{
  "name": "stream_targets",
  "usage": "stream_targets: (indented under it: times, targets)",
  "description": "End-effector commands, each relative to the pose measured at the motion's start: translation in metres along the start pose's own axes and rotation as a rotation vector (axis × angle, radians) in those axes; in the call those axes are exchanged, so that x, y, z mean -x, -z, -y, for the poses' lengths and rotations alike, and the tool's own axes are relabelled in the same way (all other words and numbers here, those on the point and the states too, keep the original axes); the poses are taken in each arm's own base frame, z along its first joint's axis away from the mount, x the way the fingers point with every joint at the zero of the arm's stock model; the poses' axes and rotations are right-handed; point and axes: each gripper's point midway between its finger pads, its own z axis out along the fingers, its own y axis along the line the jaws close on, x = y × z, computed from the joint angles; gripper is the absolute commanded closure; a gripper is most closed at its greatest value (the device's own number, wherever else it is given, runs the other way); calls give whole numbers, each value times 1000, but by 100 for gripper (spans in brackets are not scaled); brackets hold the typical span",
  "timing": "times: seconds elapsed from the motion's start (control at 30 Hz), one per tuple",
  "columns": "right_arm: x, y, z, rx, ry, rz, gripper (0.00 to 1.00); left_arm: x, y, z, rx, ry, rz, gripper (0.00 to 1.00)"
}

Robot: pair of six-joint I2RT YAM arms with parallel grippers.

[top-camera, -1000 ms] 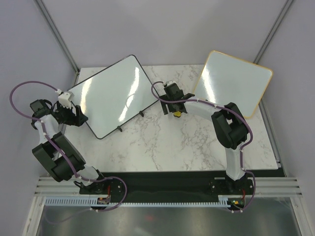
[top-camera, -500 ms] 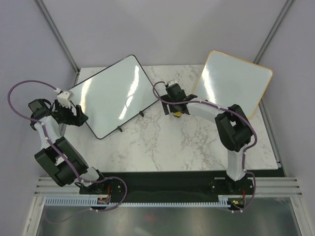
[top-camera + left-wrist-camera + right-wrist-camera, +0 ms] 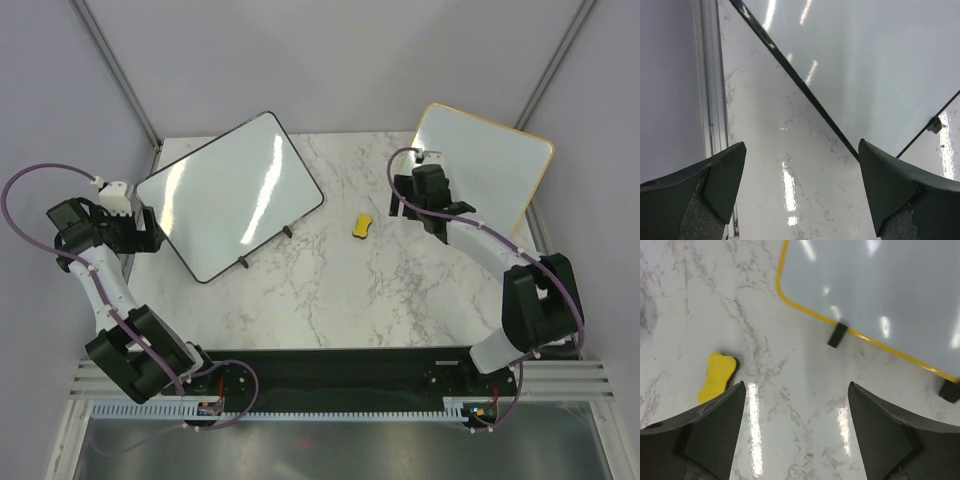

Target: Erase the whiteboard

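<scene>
The whiteboard (image 3: 230, 195), black-framed, stands tilted on small feet at the back left; I see no red marks on it. Its frame edge (image 3: 805, 95) and white face (image 3: 880, 55) show in the left wrist view. My left gripper (image 3: 143, 228) is open and empty just off the board's left edge, over bare table (image 3: 802, 190). A yellow eraser (image 3: 362, 226) lies free on the marble. My right gripper (image 3: 404, 200) is open and empty to the right of the eraser (image 3: 715, 377), with bare marble between its fingertips (image 3: 797, 430).
A gold-framed white board (image 3: 480, 180) stands at the back right, its lower edge and black feet close ahead of the right gripper (image 3: 880, 285). A metal rail (image 3: 712, 100) runs along the table's left edge. Grey walls enclose the table.
My right gripper has swung right, away from the yellow eraser, which stays on the table. My left gripper has drawn back left from the whiteboard's edge.
</scene>
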Motion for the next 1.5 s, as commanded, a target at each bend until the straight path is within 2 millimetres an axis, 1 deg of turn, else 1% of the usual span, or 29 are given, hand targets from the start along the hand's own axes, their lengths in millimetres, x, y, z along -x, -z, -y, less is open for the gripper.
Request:
stream_targets:
  times: [0.0,0.03,0.07,0.1,0.13,0.17,0.2,0.23,0.27,0.3,0.33,0.37,0.43,0.57,0.87,0.93,0.97,1.03,1.1,1.13,1.17,1.2,1.23,1.27,1.3,1.33,1.37,1.43,1.47]
  targets:
    - [10,25,30,3,-189,74,11,-3,15,-10,123,96,-18,1]
    - [13,29,49,-26,-236,97,11,-6,16,-10,135,111,-24,1]
    - [-3,31,60,-52,-256,80,11,-13,17,-9,148,122,-38,1]
    - [3,45,69,-70,-278,125,11,-17,17,-9,155,131,-47,1]
    - [1,50,76,-90,-293,137,11,-22,16,-8,161,147,-58,1]
    - [-15,52,82,-110,-290,120,11,-32,15,-7,168,161,-81,1]
    - [-11,64,87,-121,-299,159,11,-38,14,-5,171,172,-94,1]
    - [-16,68,89,-126,-309,164,11,-50,12,-4,179,187,-124,1]
    - [-30,70,92,-136,-312,150,10,-56,11,-4,183,191,-139,1]
    - [-26,79,93,-128,-320,181,9,-63,9,-4,185,201,-156,1]
    - [-29,83,95,-132,-322,187,9,-69,7,-4,192,206,-172,1]
    - [-36,85,97,-137,-324,181,8,-79,6,-3,200,216,-199,1]
    - [-34,94,100,-144,-328,213,8,-94,3,0,197,228,-232,1]
    - [-38,100,102,-145,-332,223,7,-106,3,3,204,227,-255,1]
    - [-54,100,107,-163,-315,193,7,-108,-2,11,175,221,-222,1]
    - [-53,104,109,-170,-324,213,7,-109,-4,12,161,206,-214,1]
    - [-56,104,111,-176,-326,215,7,-106,-5,14,147,197,-195,1]
    - [-50,109,111,-170,-339,255,7,-98,-9,15,140,155,-136,1]
    - [-46,114,111,-156,-346,287,7,-85,-10,22,117,101,-71,1]
    - [-43,116,110,-149,-351,305,7,-85,-12,26,110,82,-56,1]
    - [-41,119,111,-145,-353,321,7,-75,-16,31,106,29,-15,1]
    - [-40,121,111,-144,-353,330,7,-66,-15,34,119,-17,26,1]
    - [-40,123,113,-152,-354,341,7,-70,-19,42,113,-44,34,1]
    - [-39,125,114,-152,-358,355,7,-60,-25,51,118,-114,65,1]
    - [-37,127,114,-150,-361,366,7,-58,-28,58,122,-157,77,1]
    - [-37,128,113,-144,-363,373,7,-59,-31,73,127,-218,83,1]
    - [-36,130,113,-136,-364,384,7,-53,-32,77,137,-238,116,1]
    - [-35,132,113,-133,-364,393,7,-52,-30,83,142,-248,143,1]
    - [-34,134,111,-123,-360,397,7,-52,-29,82,150,-241,145,1]
